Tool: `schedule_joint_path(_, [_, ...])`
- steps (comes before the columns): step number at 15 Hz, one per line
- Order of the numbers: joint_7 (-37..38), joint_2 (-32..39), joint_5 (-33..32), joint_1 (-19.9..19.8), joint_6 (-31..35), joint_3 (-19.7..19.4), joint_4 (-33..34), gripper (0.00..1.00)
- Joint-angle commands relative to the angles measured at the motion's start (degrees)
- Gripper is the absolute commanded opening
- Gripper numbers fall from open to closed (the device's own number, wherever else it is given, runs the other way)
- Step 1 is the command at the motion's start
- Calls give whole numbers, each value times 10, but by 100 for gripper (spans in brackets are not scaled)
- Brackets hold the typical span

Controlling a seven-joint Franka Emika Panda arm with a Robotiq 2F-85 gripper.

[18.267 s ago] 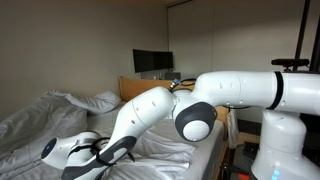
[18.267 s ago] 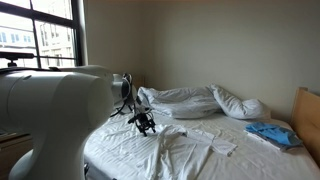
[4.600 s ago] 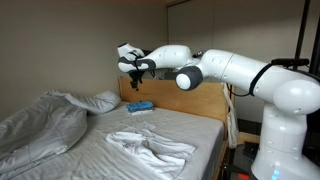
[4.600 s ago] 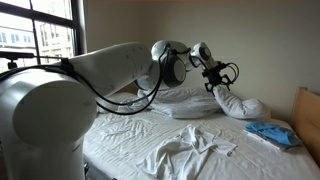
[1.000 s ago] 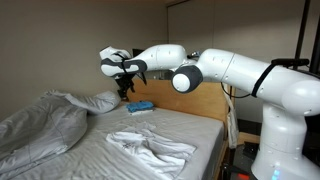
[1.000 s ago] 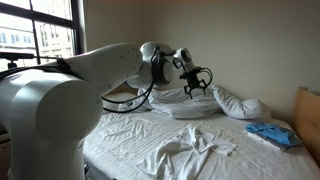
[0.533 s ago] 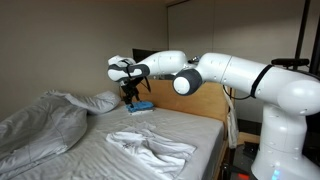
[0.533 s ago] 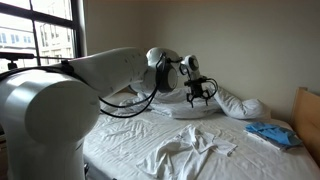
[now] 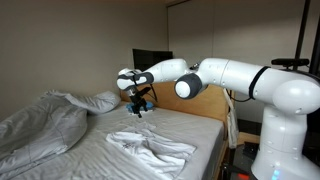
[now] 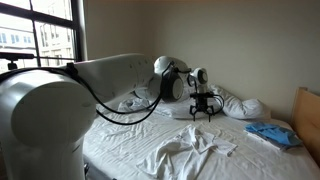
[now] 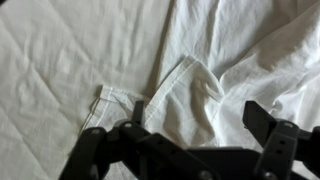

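One arm: the white Panda stretched out over the bed [image 9: 70,160], its wrist turned so the tool pointed down.
Tool state: the gripper [image 9: 140,108] hung with its jaws spread wide and nothing between them – empty, touching no cloth.
Tool place: in an exterior view the gripper [image 10: 205,112] hovered above the sheet, between the pillows [image 10: 240,105] and the white garment [image 10: 195,148].
Garment: the white garment [image 9: 150,148] lay crumpled in the middle of the bed, near the gripper but below it and apart from it.
Wrist view: the dark fingers [image 11: 265,120] framed white fabric full of creases; a hemmed edge [image 11: 120,100] lay under them – whether it belonged to the garment or to the bedding could not be told.
Blue cloth: a small blue cloth [image 10: 272,134] lay on the sheet near the wooden headboard [image 10: 305,115], well apart from the garment.
Bedding: a rumpled duvet [image 9: 40,125] was bunched along one side of the bed.
Room: a dark monitor [image 9: 150,60] stood behind the headboard, and a window [image 10: 40,35] showed beyond the arm.
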Motion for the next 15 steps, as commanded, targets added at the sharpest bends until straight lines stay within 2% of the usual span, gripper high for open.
schedule_joint_path(1, [45,13,20,-39,70,6,4,100])
schedule_joint_path(5, [42,24,13,-74,148,5,-10,100])
schedule_joint_path(8, [28,35,25,-102,186,21,-21,100])
schedule_joint_path(11, [6,50,51,-124,229,50,-21,100])
schedule_joint_path(15, [-36,70,106,-160,298,111,-18,100])
